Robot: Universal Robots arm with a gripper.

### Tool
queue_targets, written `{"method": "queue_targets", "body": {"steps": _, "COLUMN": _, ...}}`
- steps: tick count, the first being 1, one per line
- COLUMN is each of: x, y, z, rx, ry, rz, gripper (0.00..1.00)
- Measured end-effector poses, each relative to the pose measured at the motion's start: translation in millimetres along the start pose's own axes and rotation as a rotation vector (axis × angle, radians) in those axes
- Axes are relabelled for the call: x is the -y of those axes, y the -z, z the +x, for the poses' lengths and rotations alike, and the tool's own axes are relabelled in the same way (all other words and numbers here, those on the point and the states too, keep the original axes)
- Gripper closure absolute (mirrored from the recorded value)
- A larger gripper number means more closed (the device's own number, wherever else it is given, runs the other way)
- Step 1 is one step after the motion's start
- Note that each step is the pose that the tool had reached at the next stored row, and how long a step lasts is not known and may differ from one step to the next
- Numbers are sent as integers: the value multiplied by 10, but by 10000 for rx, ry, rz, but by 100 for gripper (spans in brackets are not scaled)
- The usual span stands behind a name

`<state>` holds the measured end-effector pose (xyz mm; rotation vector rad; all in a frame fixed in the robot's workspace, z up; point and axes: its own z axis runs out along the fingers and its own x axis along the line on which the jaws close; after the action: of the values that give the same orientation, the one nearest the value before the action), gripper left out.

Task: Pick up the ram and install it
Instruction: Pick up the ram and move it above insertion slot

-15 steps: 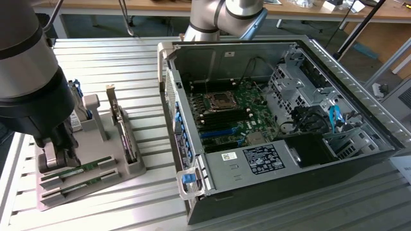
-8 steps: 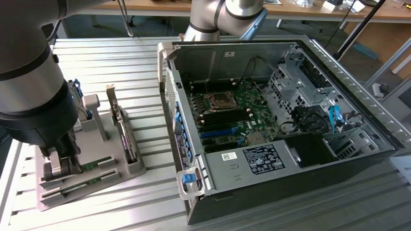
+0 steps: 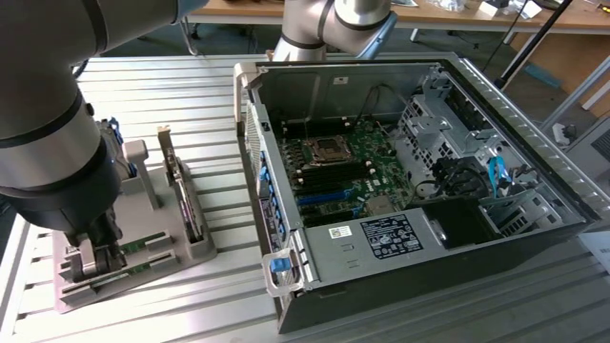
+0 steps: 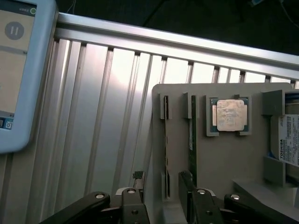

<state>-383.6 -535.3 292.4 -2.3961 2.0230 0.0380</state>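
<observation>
Two ram sticks stand on edge in slots of a grey holder (image 4: pixel 224 158). One ram stick (image 4: pixel 166 140) shows as a thin dark line, the other (image 4: pixel 192 135) shows a green face. My gripper (image 4: pixel 162 193) is open just over the holder's end. The thin stick lies between its fingers (image 4: pixel 136 198) with a gap on either side, and the other finger sits by the green stick. In the exterior view the gripper (image 3: pixel 96 261) hangs low over the holder (image 3: pixel 196 250), with green ram (image 3: pixel 143 245) showing beside it.
A silver processor chip (image 4: pixel 230 115) and a hard drive (image 4: pixel 287 140) sit in the same holder, and an upright card with a metal bracket (image 3: pixel 181 193) stands in it. The open computer case (image 3: pixel 410 193) with its motherboard lies at the exterior view's right. A screen device (image 4: pixel 18 70) lies beside the holder.
</observation>
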Motion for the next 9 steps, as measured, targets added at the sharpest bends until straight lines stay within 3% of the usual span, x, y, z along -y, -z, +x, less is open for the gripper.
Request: {"method": "queue_targets", "body": {"steps": 9, "x": -12, "y": -204, "z": 87, "rx": 6, "ry": -1, "rz": -34, "gripper": 58}}
